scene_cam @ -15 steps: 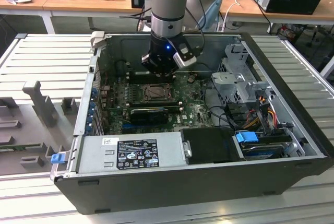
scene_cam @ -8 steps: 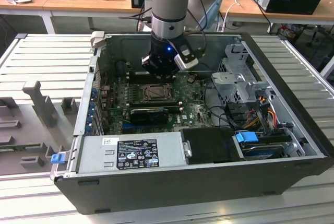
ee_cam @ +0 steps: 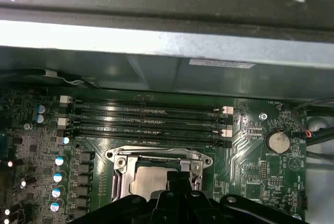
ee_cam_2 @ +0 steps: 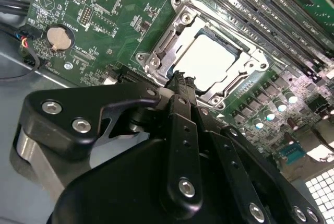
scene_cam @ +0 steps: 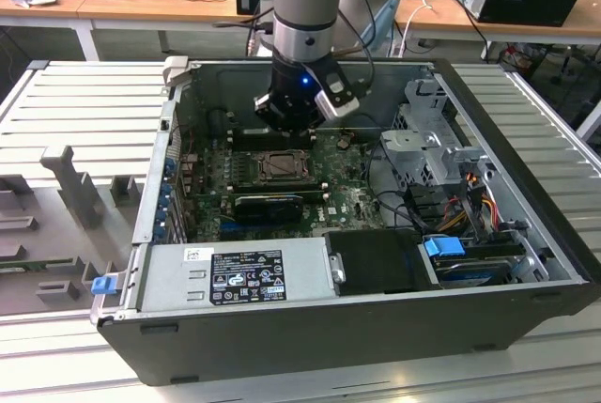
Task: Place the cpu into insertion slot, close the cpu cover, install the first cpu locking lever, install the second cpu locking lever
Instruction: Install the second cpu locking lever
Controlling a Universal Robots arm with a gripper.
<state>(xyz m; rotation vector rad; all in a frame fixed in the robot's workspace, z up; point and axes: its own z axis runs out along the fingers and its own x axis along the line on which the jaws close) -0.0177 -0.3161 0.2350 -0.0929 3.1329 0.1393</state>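
Observation:
The cpu (ee_cam_2: pixel 211 59) shows its silvery top lying flat in the insertion slot (scene_cam: pixel 280 166) on the green motherboard. The cpu cover (ee_cam_2: pixel 156 51), a metal frame with a large window, lies down over the chip's edges; in the first wrist view the same cover (ee_cam: pixel 156 155) frames the cpu (ee_cam: pixel 148 182). My gripper (ee_cam_2: pixel 180 80) hangs just above the socket's near edge, its black fingers together with nothing between them. In the exterior view the gripper (scene_cam: pixel 285 124) sits inside the open computer case, above the socket.
Long black memory slots (ee_cam: pixel 146 122) run beside the socket. A coin battery (ee_cam_2: pixel 58 37) sits on the board. A black expansion card (scene_cam: pixel 268 204), the power supply (scene_cam: pixel 235 271) and a metal drive cage (scene_cam: pixel 432 140) with cables crowd the case.

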